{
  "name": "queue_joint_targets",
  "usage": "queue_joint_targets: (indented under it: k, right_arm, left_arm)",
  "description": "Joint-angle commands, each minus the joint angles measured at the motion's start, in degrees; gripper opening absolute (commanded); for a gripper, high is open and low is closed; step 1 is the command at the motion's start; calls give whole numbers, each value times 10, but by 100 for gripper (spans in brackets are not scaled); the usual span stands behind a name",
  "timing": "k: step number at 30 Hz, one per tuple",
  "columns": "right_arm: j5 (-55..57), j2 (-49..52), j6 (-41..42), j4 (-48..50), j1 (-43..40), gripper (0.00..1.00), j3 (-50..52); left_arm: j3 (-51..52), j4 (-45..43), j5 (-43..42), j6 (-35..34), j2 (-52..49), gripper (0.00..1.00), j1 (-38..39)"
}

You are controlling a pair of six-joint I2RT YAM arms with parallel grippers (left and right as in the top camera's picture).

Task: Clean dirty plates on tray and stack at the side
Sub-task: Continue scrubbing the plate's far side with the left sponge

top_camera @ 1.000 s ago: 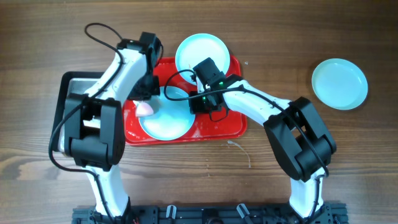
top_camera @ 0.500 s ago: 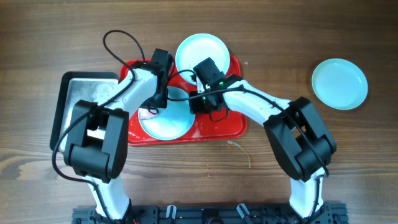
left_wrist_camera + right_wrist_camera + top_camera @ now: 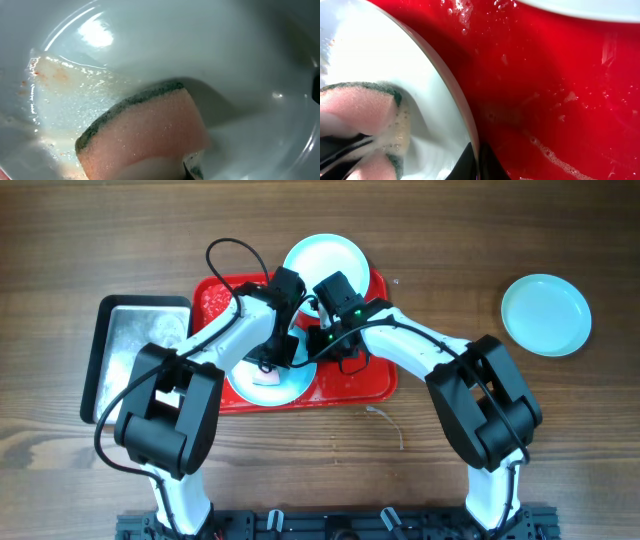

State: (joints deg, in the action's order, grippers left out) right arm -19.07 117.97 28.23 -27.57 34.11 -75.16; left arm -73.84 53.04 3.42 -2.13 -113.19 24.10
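Overhead: red tray [image 3: 365, 380] on wooden table [image 3: 500, 240], metal tray [image 3: 125, 350] just beside it at left; near plate [image 3: 245, 385] lies on it under left gripper [image 3: 272, 362] and right gripper [image 3: 335, 350], far plate [image 3: 325, 265] overhangs its back rim, and third plate [image 3: 545, 315] sits well apart at right. Left wrist: pink sponge [image 3: 145, 132] with dark scouring face, pinched by left gripper, pressed on near plate's wet, soapy floor. Right wrist: right gripper's fingers clamped on near plate's rim, sudsy red tray alongside.

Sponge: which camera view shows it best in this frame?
Left wrist: the sponge shows close up, pink foam with a dark scrubbing edge, on the wet plate. Right wrist catches part of it at the lower left. Overhead, the left gripper hides part of it.
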Motion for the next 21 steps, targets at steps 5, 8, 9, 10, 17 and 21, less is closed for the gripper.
queue_joint_targets:
  k: [5, 8, 9, 10, 17, 21]
  right_arm:
    - [-1, 14, 5, 1, 3, 4, -2]
    - [-1, 14, 4, 1, 3, 4, -2]
    - [-1, 14, 5, 1, 3, 4, -2]
    - [-1, 14, 4, 1, 3, 4, -2]
    - [-1, 14, 5, 0, 3, 4, -2]
    - [-1, 14, 5, 1, 3, 4, -2]
  left_arm:
    - [37, 19, 107, -212, -50, 4, -22]
    - [37, 27, 154, -257, -50, 4, -44]
    - [37, 21, 159, -258, -50, 4, -50]
    - [37, 12, 165, -259, -50, 4, -58]
    - [33, -25, 187, -290, -50, 4, -78]
    - [2, 6, 135, -300, -45, 4, -81]
